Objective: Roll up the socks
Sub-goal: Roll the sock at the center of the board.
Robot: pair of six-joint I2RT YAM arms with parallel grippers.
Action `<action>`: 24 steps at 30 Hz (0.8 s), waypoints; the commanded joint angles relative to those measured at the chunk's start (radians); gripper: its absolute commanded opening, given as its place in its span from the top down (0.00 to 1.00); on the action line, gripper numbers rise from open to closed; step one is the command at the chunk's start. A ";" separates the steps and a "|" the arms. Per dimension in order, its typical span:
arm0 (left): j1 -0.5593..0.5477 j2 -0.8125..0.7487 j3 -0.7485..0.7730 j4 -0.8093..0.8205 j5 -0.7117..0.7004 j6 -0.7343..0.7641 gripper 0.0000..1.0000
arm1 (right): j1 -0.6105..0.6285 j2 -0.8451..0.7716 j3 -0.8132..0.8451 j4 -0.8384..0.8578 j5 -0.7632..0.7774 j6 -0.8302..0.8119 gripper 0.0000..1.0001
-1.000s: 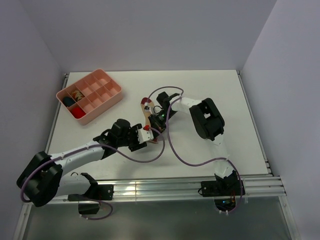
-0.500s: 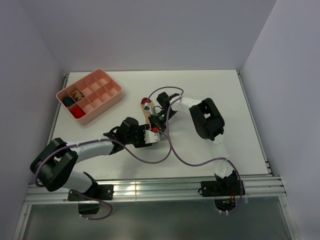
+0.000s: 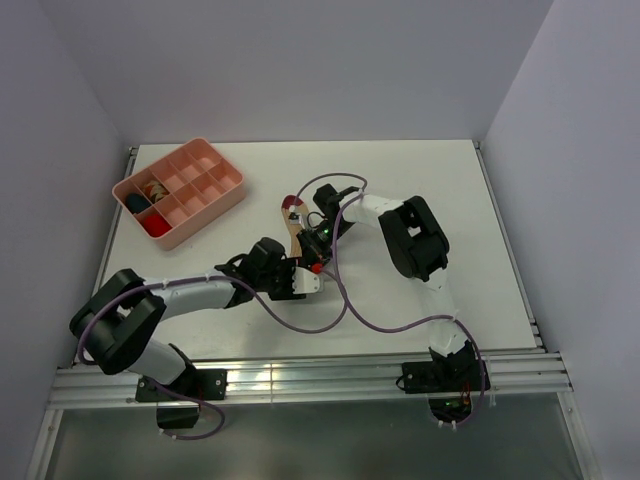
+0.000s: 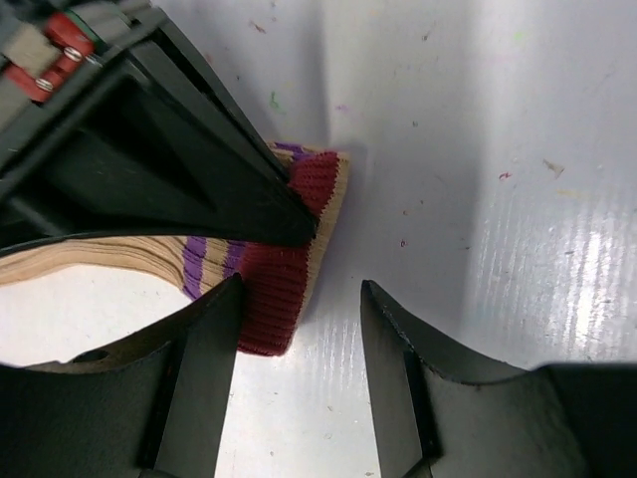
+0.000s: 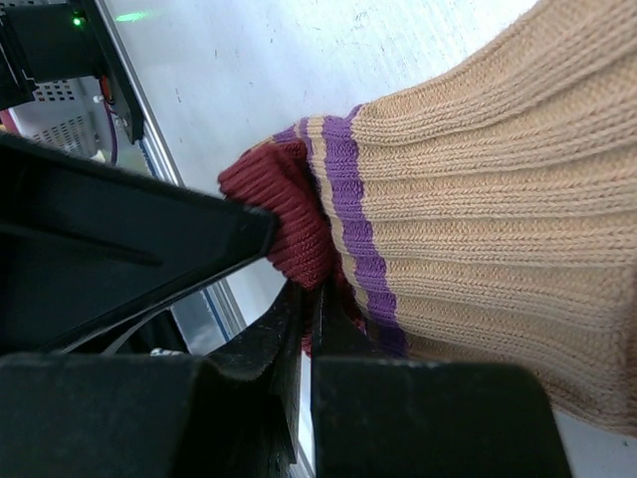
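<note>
Evidently setting up the first turn at the cuff

The sock (image 5: 478, 199) lies flat at mid-table (image 3: 420, 170), red cuff toward the arms, well apart from the tray (image 3: 205, 212). The right gripper (image 5: 304, 334) has its fingers pressed together on the cuff's red edge, probably to anchor or lift that end so the fabric can turn over itself. The left gripper (image 4: 301, 294) faces it with fingers spread, one touching the cuff, the other over bare table. I judge it is placed to take a second hold beside the right one. Rolling looks not yet begun: the leg lies straight.
</note>
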 commanded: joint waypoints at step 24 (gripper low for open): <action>-0.001 0.160 0.205 -0.254 -0.018 -0.011 1.00 | -0.009 -0.175 -0.143 0.156 0.147 0.037 0.88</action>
